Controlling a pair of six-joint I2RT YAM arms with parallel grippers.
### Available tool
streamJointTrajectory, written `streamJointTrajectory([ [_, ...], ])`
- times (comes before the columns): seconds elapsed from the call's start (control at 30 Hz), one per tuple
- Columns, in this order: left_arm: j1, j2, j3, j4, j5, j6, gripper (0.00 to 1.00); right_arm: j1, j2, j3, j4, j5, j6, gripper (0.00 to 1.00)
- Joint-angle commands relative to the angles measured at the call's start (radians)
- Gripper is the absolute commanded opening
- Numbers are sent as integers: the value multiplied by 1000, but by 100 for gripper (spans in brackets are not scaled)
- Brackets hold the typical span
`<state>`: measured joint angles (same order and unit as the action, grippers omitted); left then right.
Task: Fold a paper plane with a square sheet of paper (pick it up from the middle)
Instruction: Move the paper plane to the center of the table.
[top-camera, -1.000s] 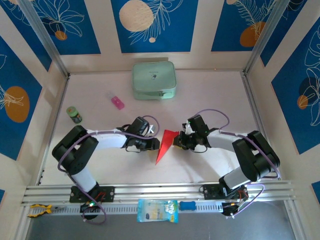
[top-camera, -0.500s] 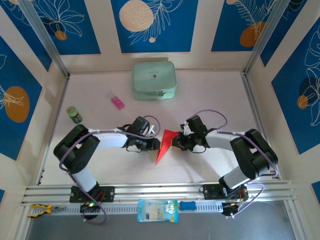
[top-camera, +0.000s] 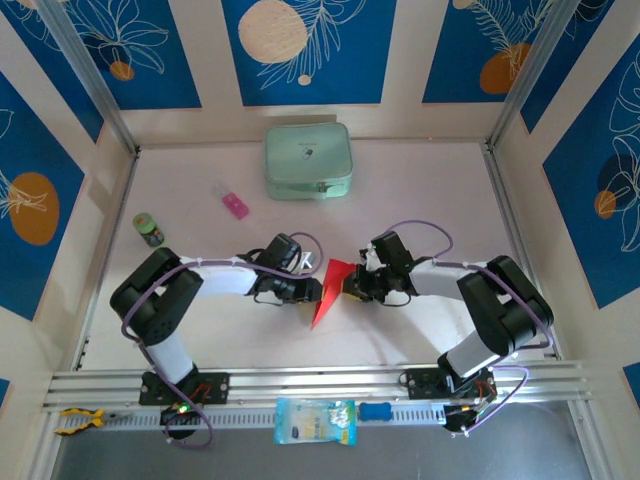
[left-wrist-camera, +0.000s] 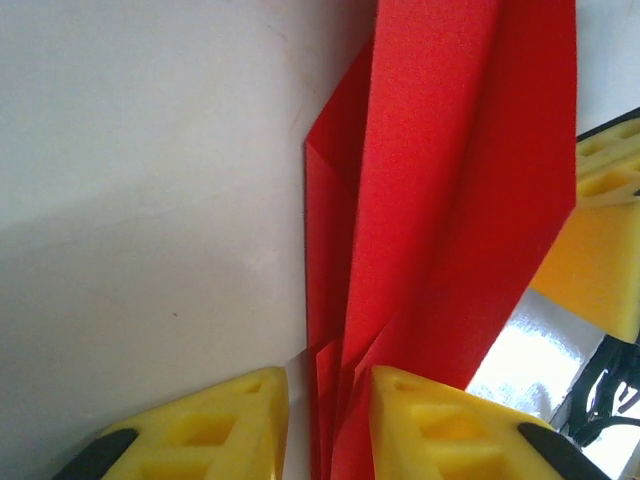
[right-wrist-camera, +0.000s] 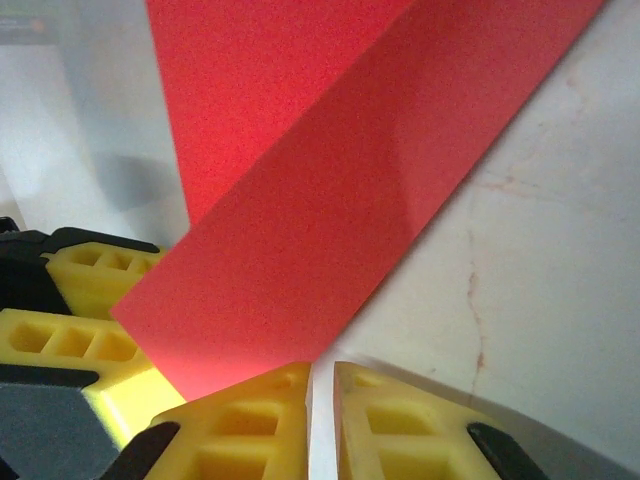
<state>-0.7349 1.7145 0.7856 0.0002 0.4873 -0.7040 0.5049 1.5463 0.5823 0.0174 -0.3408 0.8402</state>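
Left claw (left-wrist-camera: 330, 385) hold on paper (left-wrist-camera: 450, 200) unclear

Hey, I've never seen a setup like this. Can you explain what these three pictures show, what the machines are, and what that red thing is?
These are two robot arms bolted at the near edge of a table. The overhead picture looks down from behind them; the other two come from a camera on each wrist, so the yellow shapes are gripper fingers. Between the arms is a folded red paper, part-way to a paper plane. The left gripper has the paper's layers between its fingers, though a sliver of gap shows, so a firm grip is unsure. The right gripper is nearly closed at the paper's edge. Farther back lie a pale green case, a small pink block and a little green jar.
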Motion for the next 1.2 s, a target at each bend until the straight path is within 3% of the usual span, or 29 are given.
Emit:
streamJointTrajectory([
  [0.0,-10,23,24,12,55,19,27,12,18,6,15,-32,9,14],
  [0.53,-14,54,39,35,115,19,26,17,31,7,27,-41,13,13],
  [0.87,-18,8,35,29,84,11,10,3,11,17,-2,-32,-3,13],
  [1.0,-18,-78,13,-16,-59,3,5,-12,-51,27,-60,12,-18,13],
  [1.17,-26,-227,5,-221,-412,-15,1,-25,-117,33,-100,50,-23,15],
])
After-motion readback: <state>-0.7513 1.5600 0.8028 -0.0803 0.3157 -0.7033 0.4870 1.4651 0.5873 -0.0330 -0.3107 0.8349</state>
